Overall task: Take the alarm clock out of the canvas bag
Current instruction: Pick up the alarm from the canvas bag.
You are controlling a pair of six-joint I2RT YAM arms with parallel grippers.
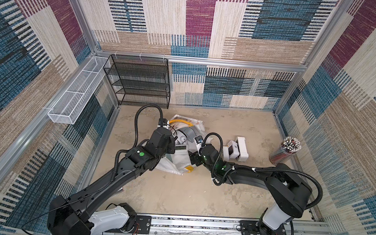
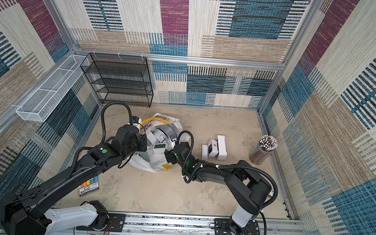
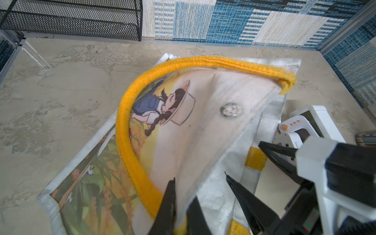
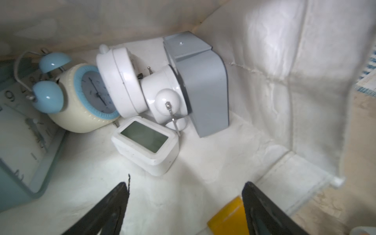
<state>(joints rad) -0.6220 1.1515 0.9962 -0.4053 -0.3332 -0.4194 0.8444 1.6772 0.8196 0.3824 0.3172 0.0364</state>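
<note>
Presently, left end effector (image 3: 181,211): shut tight on the rim of the canvas bag (image 3: 203,132), just beside the yellow handle (image 3: 126,122), lifting the mouth open.
Right end effector (image 4: 186,185): jaws spread wide with nothing between them, poised at the bag's mouth and facing in.
Alarm clock: several lie inside on the bag's floor. I judge the small white digital clock (image 4: 145,145) my likeliest target, since it is nearest. Behind it are a blue twin-bell clock (image 4: 81,95), a white round clock (image 4: 122,81) and a grey stand (image 4: 201,87).
Risk, snag: a thin metal wire (image 4: 173,120) hangs just beside the digital clock's far corner; closing there could catch it and drag the white round clock along.
Risk, lining: a low approach could pinch the white floor fabric with the clock, so the bag would come too.
Risk, collapse: if my left grip slips, the mouth drops onto my right wrist.
Risk, shove: wide jaws pushed in too far may drive the clock deeper into the pile.
Edges: the bag wall stands close on one side, and a yellow patch (image 4: 227,215) sits at the rim by one jaw.
Open room: in a top view the worktop (image 1: 199,192) is bare toward my bases; three white clocks (image 1: 237,149) lie just beside the bag on my right.
</note>
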